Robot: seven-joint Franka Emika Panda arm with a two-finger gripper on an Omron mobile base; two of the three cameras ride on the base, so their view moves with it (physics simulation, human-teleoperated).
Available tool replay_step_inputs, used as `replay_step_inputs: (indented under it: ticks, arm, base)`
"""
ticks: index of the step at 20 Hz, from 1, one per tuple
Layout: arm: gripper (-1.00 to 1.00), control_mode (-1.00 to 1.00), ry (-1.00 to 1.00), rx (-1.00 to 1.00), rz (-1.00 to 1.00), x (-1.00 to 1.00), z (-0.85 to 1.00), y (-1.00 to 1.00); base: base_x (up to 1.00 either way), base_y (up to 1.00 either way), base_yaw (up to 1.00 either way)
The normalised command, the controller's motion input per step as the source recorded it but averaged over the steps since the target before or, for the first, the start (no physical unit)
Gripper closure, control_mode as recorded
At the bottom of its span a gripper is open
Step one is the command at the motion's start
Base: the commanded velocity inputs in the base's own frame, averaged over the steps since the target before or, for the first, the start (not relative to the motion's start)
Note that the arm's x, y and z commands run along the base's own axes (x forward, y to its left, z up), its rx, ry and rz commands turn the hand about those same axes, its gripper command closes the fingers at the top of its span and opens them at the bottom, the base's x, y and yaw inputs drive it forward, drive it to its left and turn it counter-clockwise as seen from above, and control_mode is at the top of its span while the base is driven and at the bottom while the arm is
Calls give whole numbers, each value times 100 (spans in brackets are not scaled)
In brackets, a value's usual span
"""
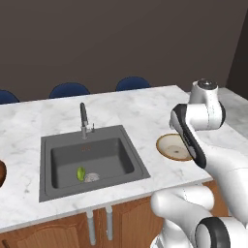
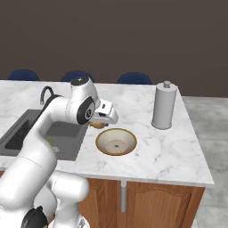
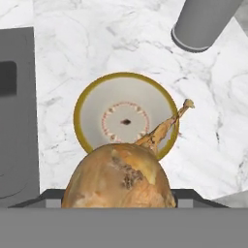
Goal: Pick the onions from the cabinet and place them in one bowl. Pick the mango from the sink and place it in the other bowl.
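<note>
My gripper (image 2: 98, 123) is shut on the tan-yellow onion (image 3: 118, 181), whose thin stem points up and to the right in the hand view. The onion hangs just above the near rim of the shallow light tan bowl (image 3: 125, 121), which is empty on the white marble counter (image 2: 116, 141) (image 1: 174, 147). The yellow-green mango (image 1: 81, 173) lies in the grey sink (image 1: 111, 155) beside the round drain. An edge of the dark reddish-brown bowl (image 1: 1, 173) peeks in at the far left of the counter. The cabinet is below the counter.
A grey paper-towel holder (image 2: 164, 105) stands on the counter to the right of the tan bowl. The dark faucet (image 1: 83, 118) rises behind the sink. Blue chair backs (image 1: 69, 90) line the counter's far edge.
</note>
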Motion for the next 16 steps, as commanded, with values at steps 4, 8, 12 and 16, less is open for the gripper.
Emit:
replay_step_inputs:
  ticks: [4, 8, 12, 16]
  arm:
    - [100, -100, 2, 0, 0, 52, -46, -20]
    - [100, -100, 5, 1, 0, 40, -45, -25]
    - [100, -100, 10, 1, -1, 25, -56, -8]
    - [100, -100, 1, 0, 0, 34, -54, -1]
  base:
    - [0, 0, 0]
    - [0, 0, 0]
    - [0, 0, 0]
    - [0, 0, 0]
